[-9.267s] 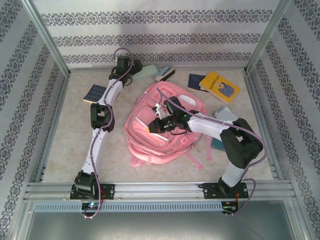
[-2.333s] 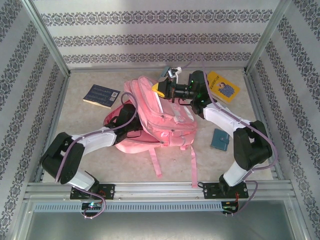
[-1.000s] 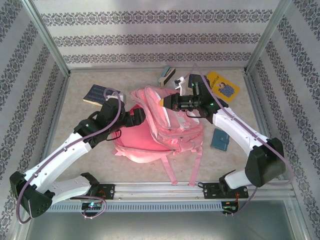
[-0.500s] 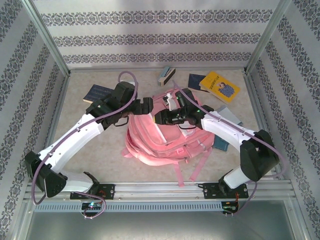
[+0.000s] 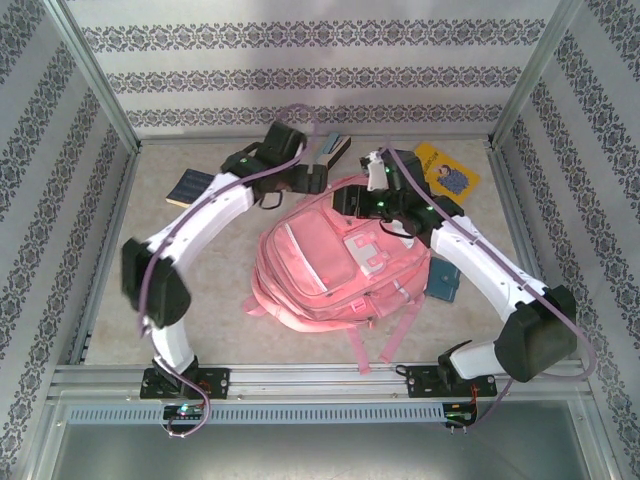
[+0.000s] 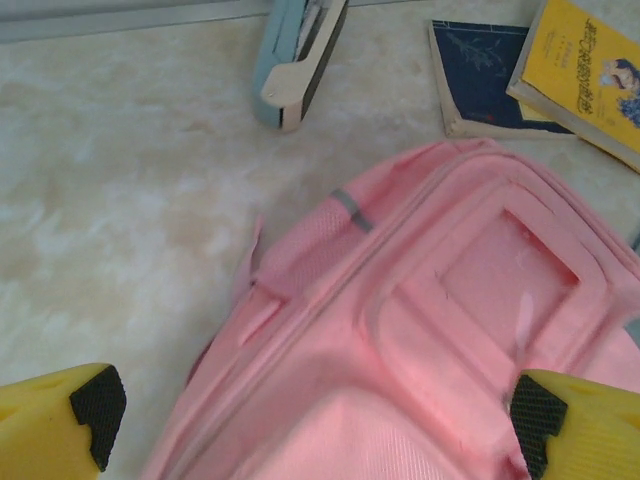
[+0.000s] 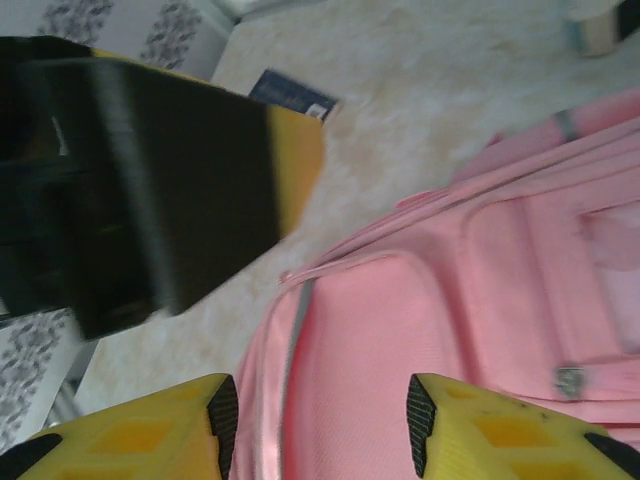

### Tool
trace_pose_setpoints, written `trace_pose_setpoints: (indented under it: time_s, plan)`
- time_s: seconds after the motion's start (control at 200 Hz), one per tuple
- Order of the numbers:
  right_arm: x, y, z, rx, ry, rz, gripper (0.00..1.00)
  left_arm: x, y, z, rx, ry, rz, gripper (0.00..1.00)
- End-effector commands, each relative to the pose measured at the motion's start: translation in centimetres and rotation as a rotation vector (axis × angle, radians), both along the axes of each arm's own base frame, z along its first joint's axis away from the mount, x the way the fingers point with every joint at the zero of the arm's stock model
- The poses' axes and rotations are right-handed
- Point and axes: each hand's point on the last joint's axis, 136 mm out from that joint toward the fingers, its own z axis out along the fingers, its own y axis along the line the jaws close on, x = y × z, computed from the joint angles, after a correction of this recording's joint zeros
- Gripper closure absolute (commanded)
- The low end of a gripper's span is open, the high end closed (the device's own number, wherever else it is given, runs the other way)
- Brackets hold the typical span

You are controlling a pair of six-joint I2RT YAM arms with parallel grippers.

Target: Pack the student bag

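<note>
Student bag [image 5: 325, 270] lies flat mid-desk [image 5: 200, 290], pockets up. Left pincer [image 6: 310, 410] spread wide and empty over its far end. Right pincer [image 7: 320, 412] parted, nothing between the pads, just above the same end. Count: one bag, two dark blue books [image 5: 190, 187], one yellow book [image 6: 585, 70], one teal pouch [image 5: 440, 280], one stapler-like item [image 6: 295, 55].

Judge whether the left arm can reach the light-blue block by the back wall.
Likely yes: the left gripper hangs open over the student bag, and the light-blue block lies unobstructed just ahead.
</note>
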Motion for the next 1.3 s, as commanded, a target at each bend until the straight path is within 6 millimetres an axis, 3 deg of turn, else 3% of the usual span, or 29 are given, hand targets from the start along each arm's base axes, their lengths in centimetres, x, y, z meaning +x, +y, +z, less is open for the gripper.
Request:
trace_pose_setpoints:
  time_s: [0.0,0.085,0.21,0.285,0.49,0.819,1.014,1.294]
  plan:
    - [0.9,-2.5,-1.2,-0.03,0.045,-0.115,0.5,3.5,-0.6,-3.1,0.097,0.016,-0.081,0.0]
    - [0.9,-3.3,-1.4,-0.036,0.037,-0.141,0.49,7.0,-0.3,-6.0,0.113,0.06,-0.071,0.0]
    - [0.6,-3.7,-2.2,-0.047,0.045,-0.148,0.48,11.2,-1.4,-8.6,0.111,0.033,-0.107,0.0]
    - [0.6,-3.7,-2.8,-0.046,0.058,-0.151,0.48,13.2,-2.7,-9.9,0.107,-0.006,-0.14,0.0]
    - [1.0,-2.9,-4.7,0.0,0.116,-0.156,0.47,17.7,-2.2,-12.7,0.053,-0.073,-0.051,0.0]
    - [1.4,-1.3,-7.2,0.031,0.226,-0.122,0.47,19.6,-3.0,-17.0,-0.036,-0.071,-0.01,0.01]
    - [1.6,-0.5,-7.9,0.084,0.286,-0.104,0.48,20.5,-3.4,-17.9,-0.022,-0.117,0.006,0.19]
    - [2.0,-0.6,-8.1,0.154,0.326,-0.111,0.48,21.6,-4.0,-16.9,-0.036,-0.189,0.004,0.42]
